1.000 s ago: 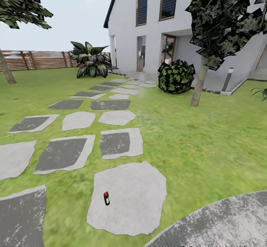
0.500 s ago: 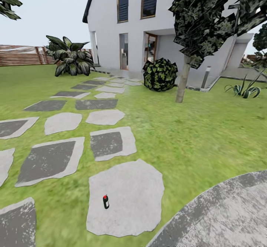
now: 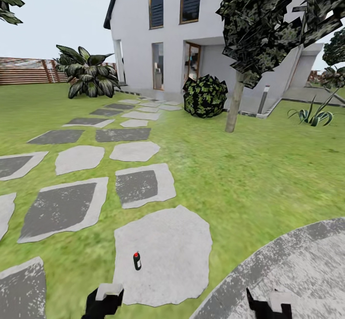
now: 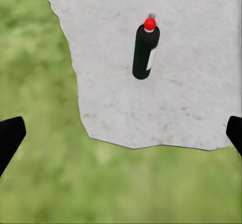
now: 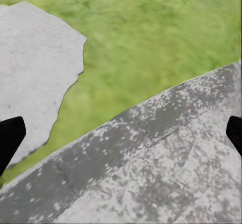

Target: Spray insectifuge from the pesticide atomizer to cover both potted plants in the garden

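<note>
Pesticide atomizer (image 3: 137, 260) stands upright on a pale stepping stone (image 3: 182, 242) in the lawn (image 3: 249, 175), red cap up, dark body. Left gripper (image 3: 104, 300) hangs near it, fingers spread wide, nothing held. Right gripper (image 3: 268, 304) also spread wide, empty, over the round grey stone patio (image 3: 306, 261).

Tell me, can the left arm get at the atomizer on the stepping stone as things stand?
Probably yes: the pesticide atomizer stands alone on the pale stepping stone, nothing around it, with the open left gripper just short of it.
</note>
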### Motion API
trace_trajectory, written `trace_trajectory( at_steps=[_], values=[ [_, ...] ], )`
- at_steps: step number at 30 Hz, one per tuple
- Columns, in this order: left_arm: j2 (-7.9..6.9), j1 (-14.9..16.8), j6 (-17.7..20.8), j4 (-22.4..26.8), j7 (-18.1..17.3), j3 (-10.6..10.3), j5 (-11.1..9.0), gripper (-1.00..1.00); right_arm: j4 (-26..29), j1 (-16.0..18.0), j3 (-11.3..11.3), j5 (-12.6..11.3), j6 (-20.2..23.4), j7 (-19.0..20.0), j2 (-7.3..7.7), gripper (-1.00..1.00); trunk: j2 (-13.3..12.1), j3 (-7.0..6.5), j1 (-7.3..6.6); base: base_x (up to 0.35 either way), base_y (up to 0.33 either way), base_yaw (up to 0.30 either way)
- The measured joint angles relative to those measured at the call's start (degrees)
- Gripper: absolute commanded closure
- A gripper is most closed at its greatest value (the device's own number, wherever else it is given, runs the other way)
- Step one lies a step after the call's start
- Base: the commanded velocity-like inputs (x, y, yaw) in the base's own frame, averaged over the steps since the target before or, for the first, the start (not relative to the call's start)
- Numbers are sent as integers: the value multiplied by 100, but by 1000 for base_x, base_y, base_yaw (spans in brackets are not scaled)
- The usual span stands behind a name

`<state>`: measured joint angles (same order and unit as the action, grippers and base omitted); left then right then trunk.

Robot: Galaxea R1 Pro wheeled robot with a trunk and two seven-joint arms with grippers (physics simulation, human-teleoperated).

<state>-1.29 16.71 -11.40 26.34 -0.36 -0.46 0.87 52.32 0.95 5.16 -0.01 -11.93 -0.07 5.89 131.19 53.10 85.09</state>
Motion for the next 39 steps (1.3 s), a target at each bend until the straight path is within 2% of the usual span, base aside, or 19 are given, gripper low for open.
trace_trajectory(
  at_steps=[4, 7, 11, 23, 30, 39],
  values=[
    [7, 280, 26, -36, -18, -8, -9, -100, 619, 123, 3, 8, 79, 0, 1, -100, 0, 0, 0, 0, 0, 0],
    [27, 371, 36, -47, -20, -10, -12, -100, 781, 263, 2, 12, 256, 2, 0, -100, 0, 1, 0, 0, 0, 0],
    [20, 406, 16, -55, -27, -19, -14, -100, 1040, 780, 3, 10, 724, 35, 8, -100, 0, 0, 0, 0, 0, 0],
    [27, 421, -16, -47, -28, -21, -12, -100, 1286, 842, -12, 6, 768, 39, 8, -100, 0, 1, 0, 0, 12, 0],
    [34, 407, -19, -43, -25, -26, -21, -100, 1294, 844, -17, 16, 761, 34, 2, -100, 0, 1, -1, 43, 250, -18],
    [44, 426, -22, -55, -22, -22, -15, -100, 1268, 841, -24, 17, 774, 31, -4, -100, 0, 1, -2, 175, 302, -248]
  ],
)
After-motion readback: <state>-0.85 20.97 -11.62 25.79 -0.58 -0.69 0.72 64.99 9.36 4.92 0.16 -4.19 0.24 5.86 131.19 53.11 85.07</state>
